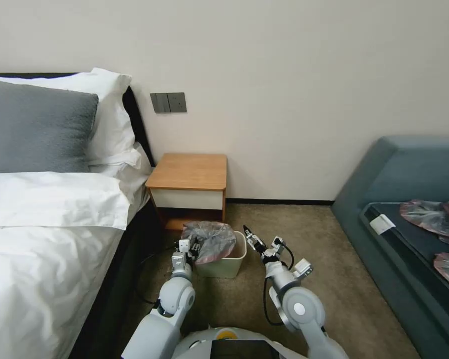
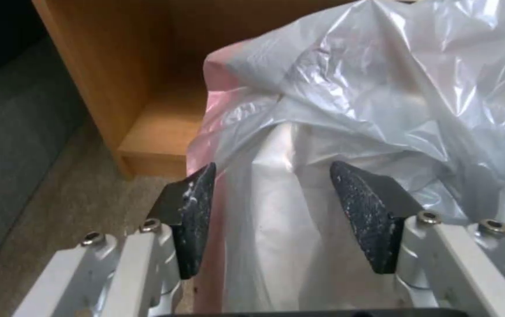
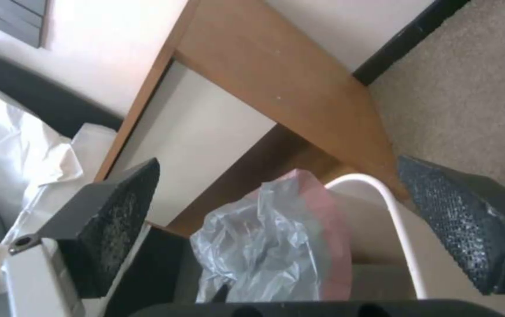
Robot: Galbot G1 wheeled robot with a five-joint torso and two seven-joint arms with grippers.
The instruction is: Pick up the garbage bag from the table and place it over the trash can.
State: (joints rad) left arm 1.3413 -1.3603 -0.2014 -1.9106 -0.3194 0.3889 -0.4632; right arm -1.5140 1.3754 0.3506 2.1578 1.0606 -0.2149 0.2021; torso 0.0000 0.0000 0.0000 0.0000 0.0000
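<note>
the garbage bag (image 1: 210, 240) sits bunched over the trash can (image 1: 224, 264) (below the nightstand's (image 1: 189, 172) front edge); left claw (image 2: 273, 207) open astride its film, right claw (image 1: 251, 236) open, empty, probably to spread it.

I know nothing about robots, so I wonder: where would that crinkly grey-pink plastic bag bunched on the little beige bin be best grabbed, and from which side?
Probably the loose pink-tinted edge of the crinkly grey-pink plastic garbage bag, on the side towards the bin's bare rim. It is heaped over the left part of the beige plastic trash can, so the open right gripper could come from the right and pull it across.
</note>
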